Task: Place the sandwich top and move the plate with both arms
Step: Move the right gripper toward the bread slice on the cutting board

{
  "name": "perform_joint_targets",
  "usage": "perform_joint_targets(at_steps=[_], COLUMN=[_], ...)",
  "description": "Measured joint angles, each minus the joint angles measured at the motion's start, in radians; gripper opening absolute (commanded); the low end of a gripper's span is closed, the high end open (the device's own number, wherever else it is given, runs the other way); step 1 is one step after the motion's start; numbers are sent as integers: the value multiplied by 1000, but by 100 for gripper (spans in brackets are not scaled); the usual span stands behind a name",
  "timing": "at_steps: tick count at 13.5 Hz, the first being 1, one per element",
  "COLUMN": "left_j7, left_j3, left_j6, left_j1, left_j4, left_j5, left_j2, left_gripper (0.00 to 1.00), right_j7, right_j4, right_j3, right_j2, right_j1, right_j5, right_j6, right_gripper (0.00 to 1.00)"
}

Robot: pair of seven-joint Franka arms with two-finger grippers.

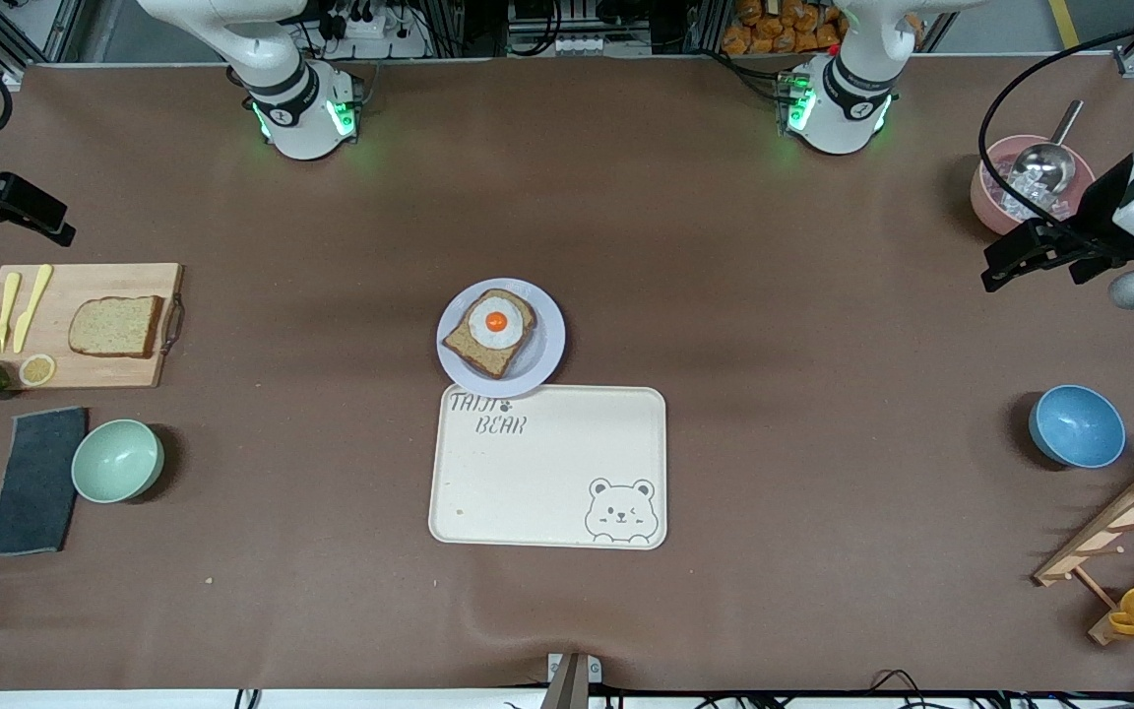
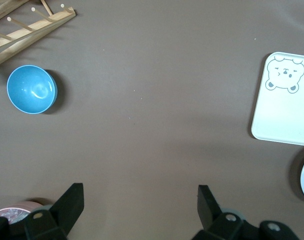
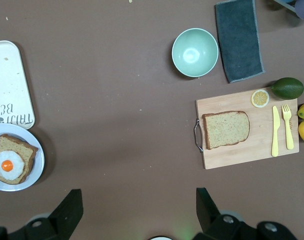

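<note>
Both end effectors hang open and empty: my left end effector [image 2: 136,210] over bare table [image 1: 823,295] near the pink bowl [image 1: 1005,187], my right end effector [image 3: 136,212] over the table's other end. I see the bread slice [image 1: 114,326] on the cutting board [image 1: 75,325] (by the knife and fork), well apart from the plate [image 1: 547,340] touching the tray [image 1: 547,468].

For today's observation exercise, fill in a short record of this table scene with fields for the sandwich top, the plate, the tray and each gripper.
sandwich top: lies flat on the wooden cutting board, at the right arm's end of the table
plate: mid-table, holds the egg-topped slice, touching the tray's edge
tray: nearer the front camera than the plate, nothing on it
left gripper: open, holds nothing, beside the pink bowl
right gripper: open, holds nothing, waits near the cutting board
task progress: not begun
</note>
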Motion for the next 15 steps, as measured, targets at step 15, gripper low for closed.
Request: perform_joint_targets(at_steps=[15], left_j7=[0], left_j3=[-1], left_j6=[0], left_j1=[0], left_j4=[7], left_j5=[0], left_j2=[2], left_gripper=[100], right_j7=[-165], right_j4=[-36], right_j3=[-99], right_j2=[90], right_j1=[-11], right_j5=[-2], right_j6=[37], right_gripper=[100])
